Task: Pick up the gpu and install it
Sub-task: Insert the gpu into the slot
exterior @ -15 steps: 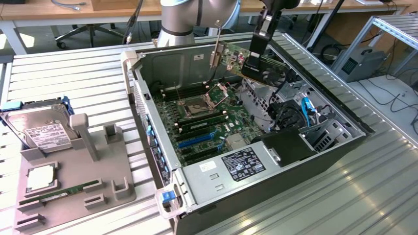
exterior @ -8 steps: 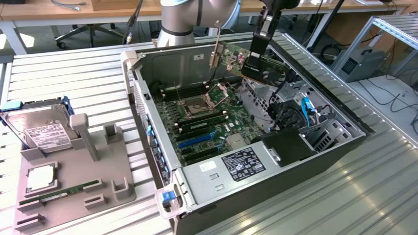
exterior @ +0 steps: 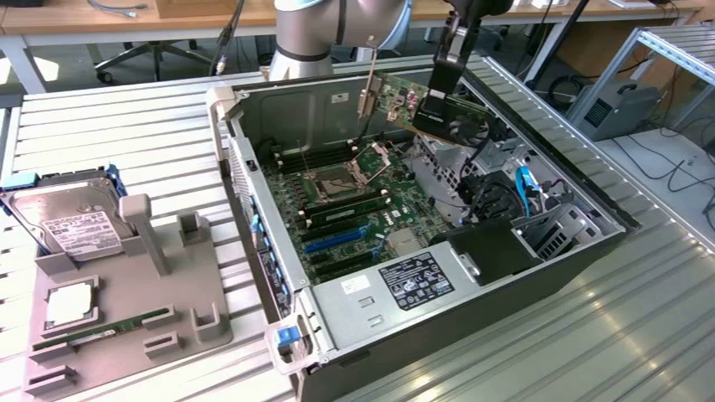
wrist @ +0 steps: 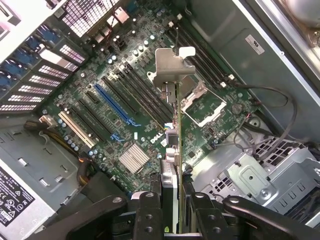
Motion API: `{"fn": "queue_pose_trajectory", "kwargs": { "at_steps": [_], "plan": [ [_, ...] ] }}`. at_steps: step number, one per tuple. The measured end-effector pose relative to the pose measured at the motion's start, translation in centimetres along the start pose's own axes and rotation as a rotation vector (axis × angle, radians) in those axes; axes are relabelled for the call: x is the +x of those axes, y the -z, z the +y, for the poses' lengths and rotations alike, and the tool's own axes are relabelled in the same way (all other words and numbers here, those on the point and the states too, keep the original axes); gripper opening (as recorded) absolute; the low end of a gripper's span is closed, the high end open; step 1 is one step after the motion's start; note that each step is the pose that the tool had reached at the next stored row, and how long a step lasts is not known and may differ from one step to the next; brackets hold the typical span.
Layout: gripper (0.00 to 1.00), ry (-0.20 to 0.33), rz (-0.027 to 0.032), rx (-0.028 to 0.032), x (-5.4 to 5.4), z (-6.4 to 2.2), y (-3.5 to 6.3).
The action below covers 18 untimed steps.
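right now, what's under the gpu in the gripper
The gpu hangs in the gripper over the motherboard; the blue slot and cpu socket show. The strip directly beneath the card's edge is hidden.

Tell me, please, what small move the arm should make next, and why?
Probably carry the gpu sideways toward the long blue slot before lowering: the gripper holds it edge-down, well above the motherboard, and in the wrist view its edge lies off to one side of that slot.

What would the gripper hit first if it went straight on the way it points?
Probably the motherboard, near the processor socket. The card held in the gripper would touch before the gripper does. Depth is unclear.
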State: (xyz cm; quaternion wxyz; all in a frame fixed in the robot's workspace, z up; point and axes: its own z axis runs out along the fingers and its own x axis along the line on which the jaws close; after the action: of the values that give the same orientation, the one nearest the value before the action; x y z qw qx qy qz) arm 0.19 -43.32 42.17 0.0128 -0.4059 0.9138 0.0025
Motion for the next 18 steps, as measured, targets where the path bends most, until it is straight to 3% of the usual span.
{"fn": "queue_pose_trajectory", "kwargs": {
  "at_steps": [18],
  "plan": [
    [0.27, 0.070, -0.0003, -0.0018, 0.00, 0.00, 0.00]
  ]
}}
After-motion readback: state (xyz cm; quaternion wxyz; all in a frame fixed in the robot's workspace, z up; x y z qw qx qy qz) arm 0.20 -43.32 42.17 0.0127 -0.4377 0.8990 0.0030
